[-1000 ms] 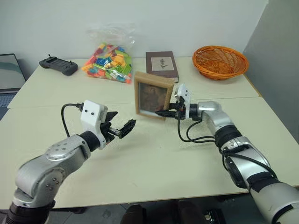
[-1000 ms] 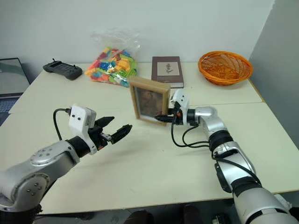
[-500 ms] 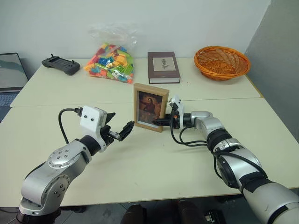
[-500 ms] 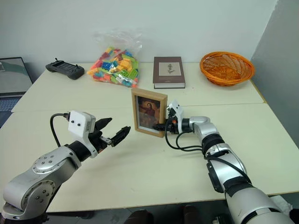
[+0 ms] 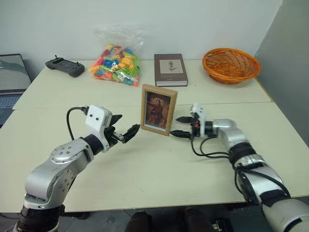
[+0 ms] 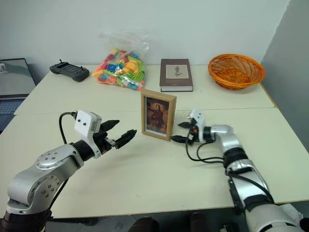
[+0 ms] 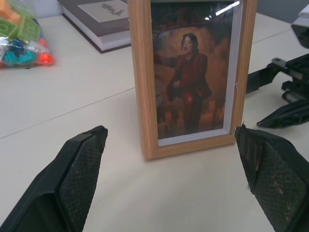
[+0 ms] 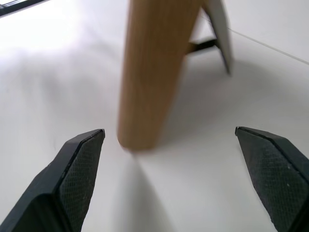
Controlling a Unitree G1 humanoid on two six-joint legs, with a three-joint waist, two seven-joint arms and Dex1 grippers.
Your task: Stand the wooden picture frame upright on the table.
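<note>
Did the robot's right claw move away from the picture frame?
Yes. The right gripper was clamped on the picture frame edge; now its jaws are open and it has pulled off to the right, while the frame stands alone.

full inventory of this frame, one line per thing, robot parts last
wooden picture frame: 1, light wood, upright mid-table
table: 1, cream
book: 1, dark brown, behind the frame
bag of blocks: 1, multicolour, far left of the book
basket: 1, orange, far right
controller: 1, black, far left
laptop: 1, left edge
left gripper: open, left of the frame
right gripper: open, right of the frame, apart from it
</note>
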